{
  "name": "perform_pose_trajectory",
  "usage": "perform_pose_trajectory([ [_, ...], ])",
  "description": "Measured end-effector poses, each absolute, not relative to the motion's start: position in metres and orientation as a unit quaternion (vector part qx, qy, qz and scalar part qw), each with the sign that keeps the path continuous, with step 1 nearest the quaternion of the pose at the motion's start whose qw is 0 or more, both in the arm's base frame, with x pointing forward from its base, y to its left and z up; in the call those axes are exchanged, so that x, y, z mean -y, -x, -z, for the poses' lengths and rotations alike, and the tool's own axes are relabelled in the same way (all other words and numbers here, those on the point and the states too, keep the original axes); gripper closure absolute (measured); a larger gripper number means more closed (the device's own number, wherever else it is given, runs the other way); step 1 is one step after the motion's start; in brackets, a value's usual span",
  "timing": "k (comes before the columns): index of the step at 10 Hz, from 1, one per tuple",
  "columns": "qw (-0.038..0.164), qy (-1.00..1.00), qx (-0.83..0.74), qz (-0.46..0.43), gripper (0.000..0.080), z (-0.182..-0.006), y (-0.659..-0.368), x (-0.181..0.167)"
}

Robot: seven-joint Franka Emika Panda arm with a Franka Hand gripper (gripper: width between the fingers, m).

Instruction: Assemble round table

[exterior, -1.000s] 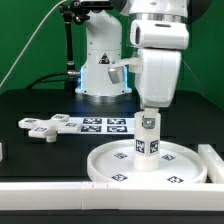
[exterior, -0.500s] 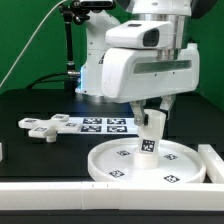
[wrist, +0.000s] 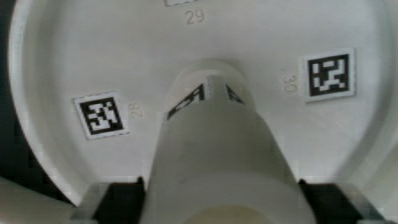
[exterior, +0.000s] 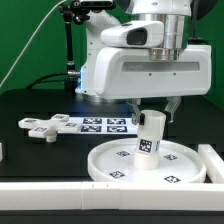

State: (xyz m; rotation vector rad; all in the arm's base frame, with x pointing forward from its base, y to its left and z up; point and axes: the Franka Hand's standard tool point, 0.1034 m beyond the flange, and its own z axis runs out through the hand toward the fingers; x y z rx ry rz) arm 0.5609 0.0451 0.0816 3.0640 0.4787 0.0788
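Observation:
The large white round disc (exterior: 105,166) lies flat on the black table, tags facing up. The short thick cylinder leg (exterior: 151,143) stands on the disc's middle, leaning slightly. My gripper (exterior: 152,118) comes down from above and is shut on the leg's upper end. In the wrist view the leg (wrist: 222,140) runs down to the disc (wrist: 107,50), and both black pads (wrist: 121,196) press its sides. The cross-shaped base piece (exterior: 40,126) lies alone on the table at the exterior view's left.
The marker board (exterior: 100,124) lies flat behind the disc, next to the robot's base (exterior: 100,70). The white border frame (exterior: 100,197) runs along the front edge and up the exterior view's right side (exterior: 212,158).
The wrist has turned about its vertical axis while holding the leg, so its broad side now faces the camera. The leg stays on the disc's middle, now leaning slightly.

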Motion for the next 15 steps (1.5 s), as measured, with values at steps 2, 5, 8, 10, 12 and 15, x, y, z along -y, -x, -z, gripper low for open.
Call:
perform_pose_trajectory([
  [2, 0.002, -0.998, -0.057, -0.033, 0.0387, -0.0812, -0.5592, -0.0397],
  [5, -0.02, -0.993, 0.108, -0.036, 0.0387, -0.0796, -0.5554, -0.0387],
  [8, -0.028, -0.975, 0.218, -0.037, 0.0387, -0.0794, -0.5564, -0.0384],
  [10, -0.032, -0.963, 0.266, -0.035, 0.0387, -0.0795, -0.5566, -0.0379],
  [12, -0.04, -0.938, 0.342, -0.034, 0.0387, -0.0796, -0.5565, -0.0366],
  [15, -0.063, -0.856, 0.513, -0.025, 0.0387, -0.0794, -0.5545, -0.0388],
])
